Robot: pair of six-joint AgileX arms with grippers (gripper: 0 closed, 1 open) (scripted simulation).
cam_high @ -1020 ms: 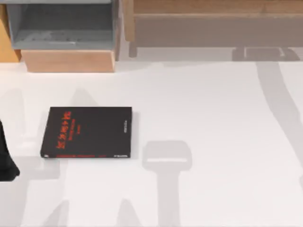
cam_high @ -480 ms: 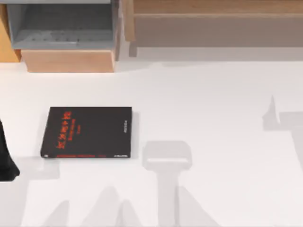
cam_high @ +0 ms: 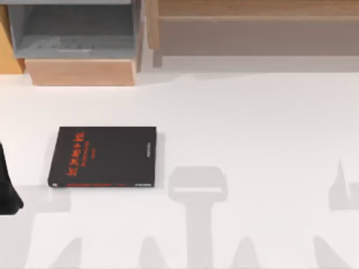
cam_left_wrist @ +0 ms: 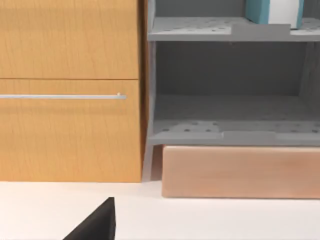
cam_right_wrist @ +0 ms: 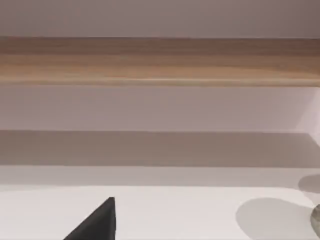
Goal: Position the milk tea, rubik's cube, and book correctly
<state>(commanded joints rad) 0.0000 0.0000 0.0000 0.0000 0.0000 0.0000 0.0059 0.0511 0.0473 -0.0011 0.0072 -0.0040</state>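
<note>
**Book flat on the table, both arms out at the edges**

At the far left edge of the top view, a dark piece of the left arm [cam_high: 7, 190] sits low in the frame; whether its fingers are apart or together I cannot tell. Just right of it, in the left-centre, lies the thin rectangular black book with red characters [cam_high: 104, 156], flat on the white table [cam_high: 252, 140], cover up. Above it, in the upper left, stands the grey open shelf unit [cam_high: 73, 33] on its pale wooden base, and the left wrist view faces that shelf beside an orange wooden cabinet door with a slim metal handle [cam_left_wrist: 62, 96]. A teal and white item [cam_left_wrist: 274, 11] stands on the upper shelf.

Moving right, a long wooden ledge [cam_high: 252, 22] runs across the top. In the right wrist view a small rounded thing [cam_right_wrist: 316, 217] peeks in at the lower right edge, too little to identify.

The risk here, as I judge it: the book lies flush, so a pinch may slip off its thin edge and skid it away.
</note>
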